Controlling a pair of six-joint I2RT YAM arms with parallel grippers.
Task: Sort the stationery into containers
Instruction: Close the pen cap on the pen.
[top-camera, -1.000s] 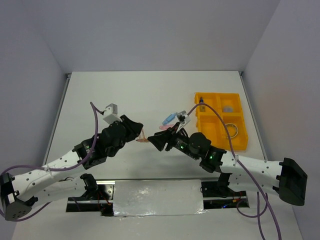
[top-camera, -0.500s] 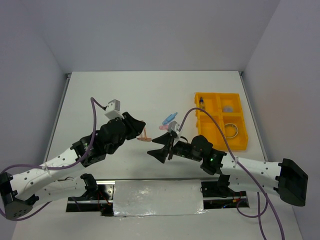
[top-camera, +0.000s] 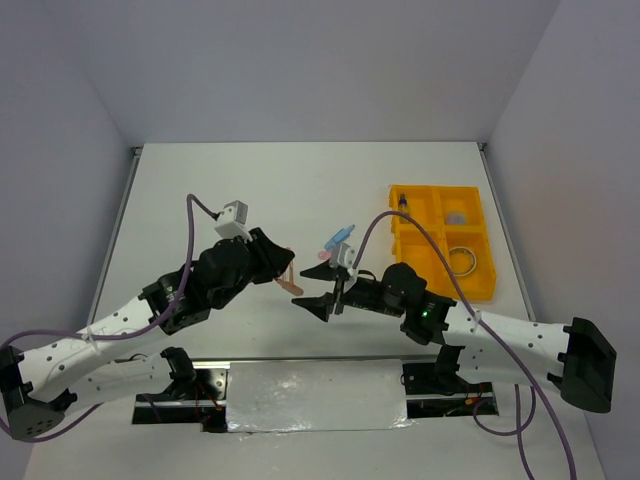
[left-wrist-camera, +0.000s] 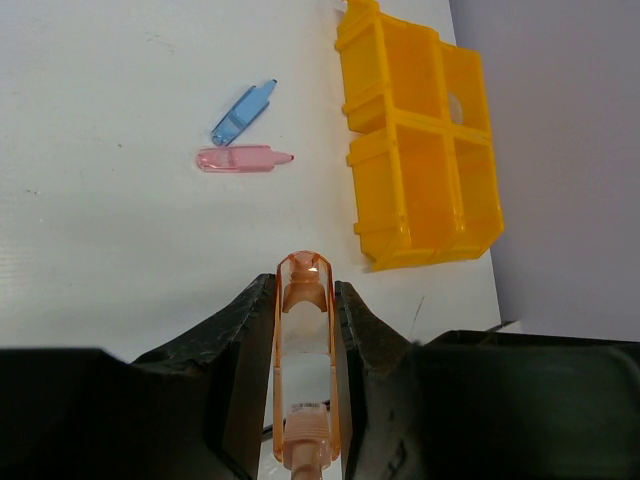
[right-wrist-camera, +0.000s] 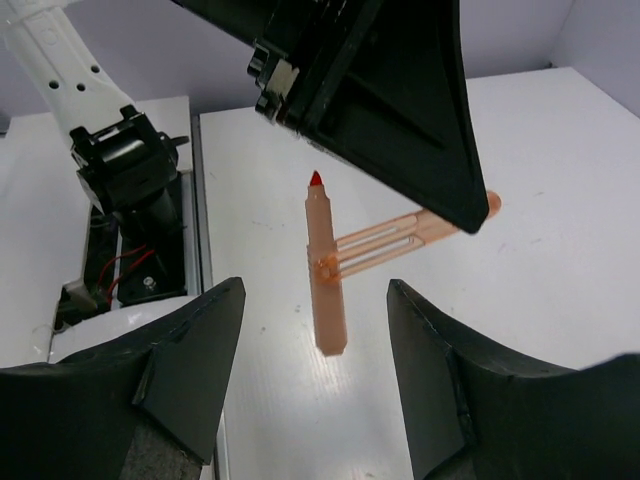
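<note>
My left gripper (left-wrist-camera: 303, 290) is shut on an orange clip-like piece (left-wrist-camera: 303, 330), held above the table left of centre (top-camera: 291, 280). In the right wrist view this orange piece (right-wrist-camera: 325, 270) shows a red tip, with its clip running into the left gripper's black fingers (right-wrist-camera: 400, 110). My right gripper (right-wrist-camera: 315, 290) stands open, facing the piece and apart from it (top-camera: 318, 303). A blue clip (top-camera: 340, 237) and a pink clip (top-camera: 325, 256) lie on the table. The yellow-orange tray (top-camera: 436, 222) holds a tan ring (top-camera: 462, 260), a small bottle (top-camera: 403, 207) and a purplish round piece (top-camera: 457, 217).
The blue clip (left-wrist-camera: 243, 113) and pink clip (left-wrist-camera: 240, 159) lie side by side left of the tray (left-wrist-camera: 400, 112). White walls close the table at the back and sides. The arm bases and a foil-covered plate (top-camera: 315, 395) line the near edge.
My right gripper has turned beside the orange piece and shifted toward the near edge, with its jaws a little wider. The left gripper has shifted slightly right with the piece.
</note>
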